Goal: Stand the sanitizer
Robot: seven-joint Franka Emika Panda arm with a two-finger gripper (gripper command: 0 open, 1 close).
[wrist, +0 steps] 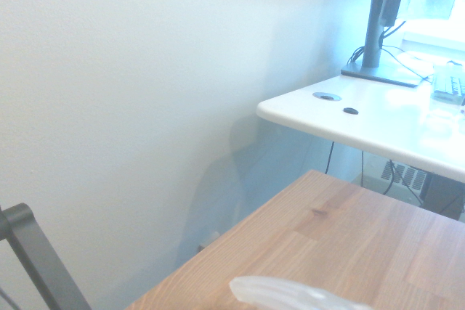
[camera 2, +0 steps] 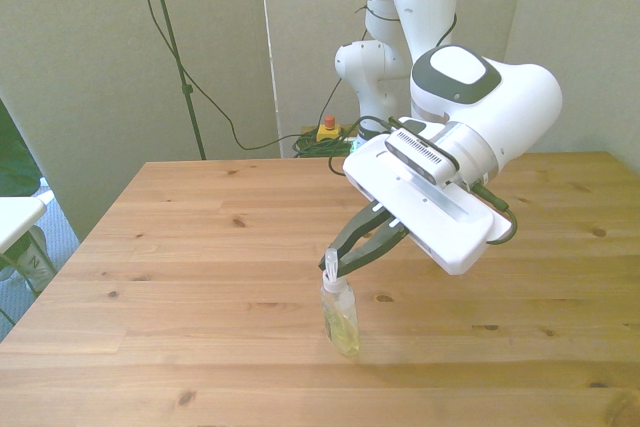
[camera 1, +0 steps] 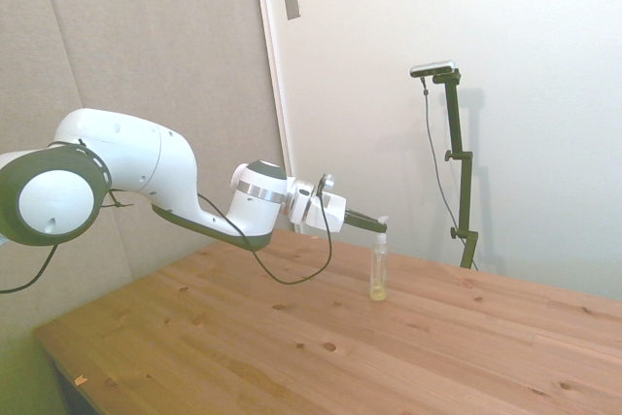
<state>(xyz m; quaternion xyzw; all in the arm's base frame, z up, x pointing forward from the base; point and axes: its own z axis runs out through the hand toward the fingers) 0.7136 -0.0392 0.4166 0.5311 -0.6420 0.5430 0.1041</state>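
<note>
Held over the wooden table (camera 2: 180, 247), the sanitizer (camera 2: 340, 317) still leans, not yet flat on its base, near the middle of the boards, closer to the near edge in the front view — pale yellow liquid low in the clear body, white pump on top. The gripper (camera 2: 337, 265) reaches in almost level from the side, its dark fingers (camera 2: 365, 239) brought together on the neck just below the nozzle, so it looks clamped on the bottle rather than merely beside it. In the side view the bottle (camera 1: 378, 274) shows plumb, but its base is not yet flat on the wood. The wrist view catches only a blurred pale piece of the pump top (wrist: 290, 294) against the table edge, with a white desk (wrist: 349, 121) beyond (off the work surface).

By my reading the standing itself is not yet done and the step in hand is setting the base flat. The next move calls for parting the fingers gently and backing away level — any drag on the nozzle could tip so light and narrow a bottle
</note>
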